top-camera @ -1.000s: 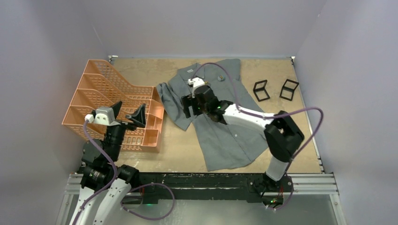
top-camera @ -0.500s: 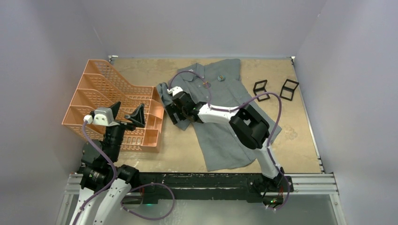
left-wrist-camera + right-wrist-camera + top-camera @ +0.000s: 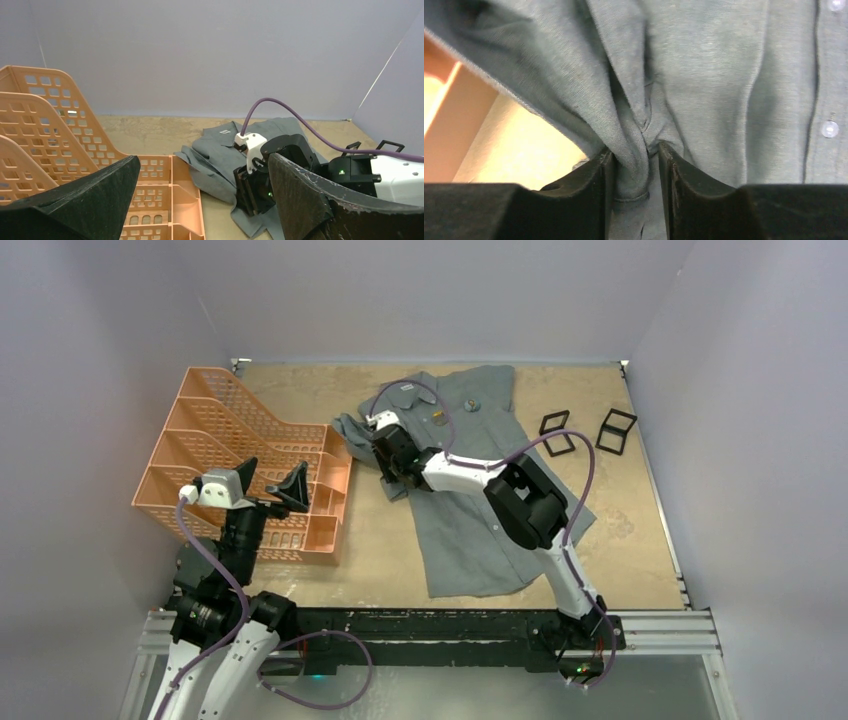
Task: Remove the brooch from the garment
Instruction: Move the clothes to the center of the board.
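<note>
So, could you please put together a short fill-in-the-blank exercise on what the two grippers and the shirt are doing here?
1. The right gripper pinches a fold of the grey shirt, while the left gripper is ____.
2. The left gripper hangs over a plastic rack coloured ____.
3. On the table beside the shirt stand ____ small black frames.

Missing words: open; orange; two.
</note>
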Motion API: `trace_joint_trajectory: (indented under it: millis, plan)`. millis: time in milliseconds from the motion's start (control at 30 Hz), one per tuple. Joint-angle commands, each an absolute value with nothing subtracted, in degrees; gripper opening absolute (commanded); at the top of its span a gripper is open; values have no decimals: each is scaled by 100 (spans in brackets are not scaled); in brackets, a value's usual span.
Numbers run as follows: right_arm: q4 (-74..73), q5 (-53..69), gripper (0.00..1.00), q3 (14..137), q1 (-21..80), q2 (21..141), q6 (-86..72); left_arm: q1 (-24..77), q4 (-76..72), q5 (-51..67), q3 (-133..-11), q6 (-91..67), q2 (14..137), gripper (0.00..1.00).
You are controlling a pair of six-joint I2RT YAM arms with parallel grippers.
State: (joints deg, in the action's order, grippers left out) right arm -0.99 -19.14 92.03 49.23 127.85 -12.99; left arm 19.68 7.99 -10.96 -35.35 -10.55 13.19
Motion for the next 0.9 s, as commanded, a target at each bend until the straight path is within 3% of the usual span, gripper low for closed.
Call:
trace_joint_trajectory:
  millis: [0, 267, 867]
  plan:
    - [-262, -2099, 33, 9071, 4594, 12506, -1472, 1995, 733, -1166, -3669, -1134, 1317, 98]
    - [-337, -2124, 15, 8434, 4471, 11984, -1555, 2001, 741, -1171, -3669, -1125, 1318, 98]
    - [-453, -1847, 11, 6192, 5001, 9911, -1970, 1995, 762, -1065, -3684, -1217, 1615, 98]
